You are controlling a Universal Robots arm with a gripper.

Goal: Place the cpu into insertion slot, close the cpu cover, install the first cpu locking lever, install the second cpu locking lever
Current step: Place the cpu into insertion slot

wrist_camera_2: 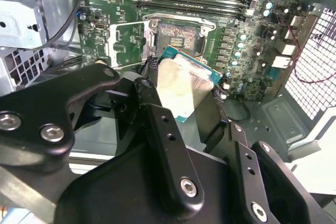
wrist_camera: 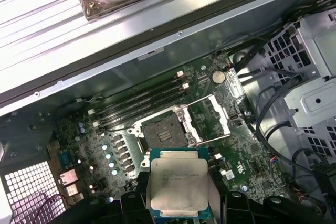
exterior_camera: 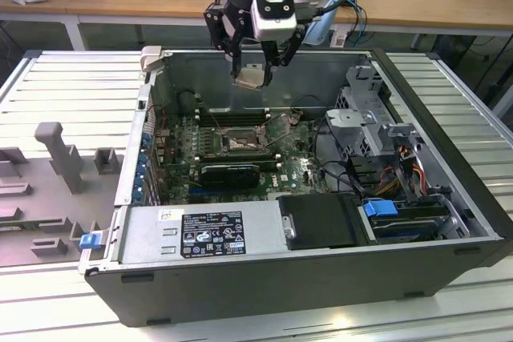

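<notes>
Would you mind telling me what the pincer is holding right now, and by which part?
The pincer holds the cpu by two opposite edges, clear of the insertion slot.

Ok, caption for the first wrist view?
Pincer holds the cpu over the motherboard, insertion slot empty, cpu cover hinged open.

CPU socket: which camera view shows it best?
First wrist view: most of the socket shows from above, pin field bare, cover swung open beside it, the held chip covering its near edge. Second wrist view: the held chip overlaps its near edge. Exterior view: it shows far off, at a slant.
</notes>
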